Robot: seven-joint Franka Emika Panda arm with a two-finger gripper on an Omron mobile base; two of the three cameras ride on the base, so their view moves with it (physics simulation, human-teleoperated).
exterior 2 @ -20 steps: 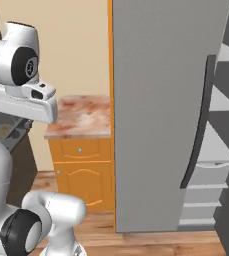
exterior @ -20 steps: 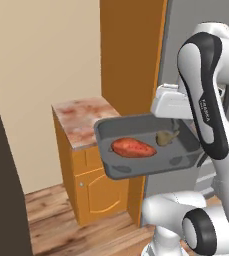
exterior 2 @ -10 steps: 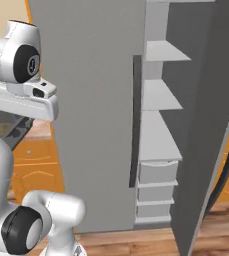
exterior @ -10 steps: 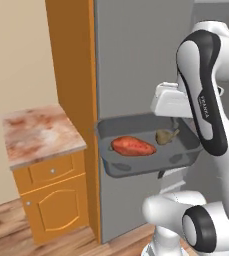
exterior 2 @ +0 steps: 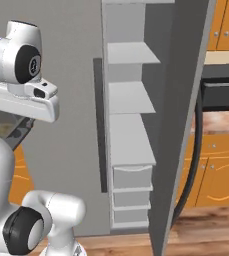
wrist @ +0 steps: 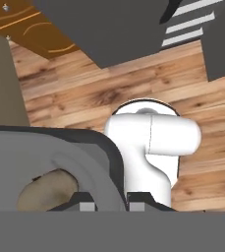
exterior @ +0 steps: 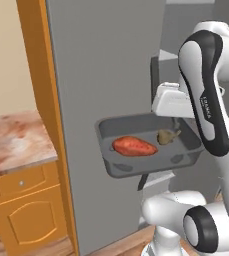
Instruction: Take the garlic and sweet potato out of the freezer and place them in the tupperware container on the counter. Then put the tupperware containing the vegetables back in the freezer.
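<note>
Item: tupperware container, dark grey tub. Carried clear of the counter, held level in front of the grey wall of the freezer, beside the robot's white arm.

Contents: sweet potato lying left of centre on the tub floor; garlic, a small tan lump, to its right, near the far right corner. Apart, not touching.

Grip: gripper clamped on the tub's right rim, the two fingertips drawn close on either side of the wall in the hand view. Garlic visible just inside that rim.

Done, judged from present positions: both vegetables out of the freezer and loaded into the tub; tub lifted off the counter.

Left: carry the tub round to the open side of the freezer, set it on a shelf, release. Door standing open in the right base view, grey shelves and lower drawers exposed. Which shelf is meant, impossible to say.

Hidden or unclear:
- Contact of fingers with rim masked by the hand's white housing in the left base view.
- Tub a mere dark sliver at the left edge of the right base view.
- Freezer interior only partly visible in the left base view, beside the flat outer wall.
- Handle partly cut by the door edge.
- Garlic's form blurred, cloves indistinguishable.
</note>
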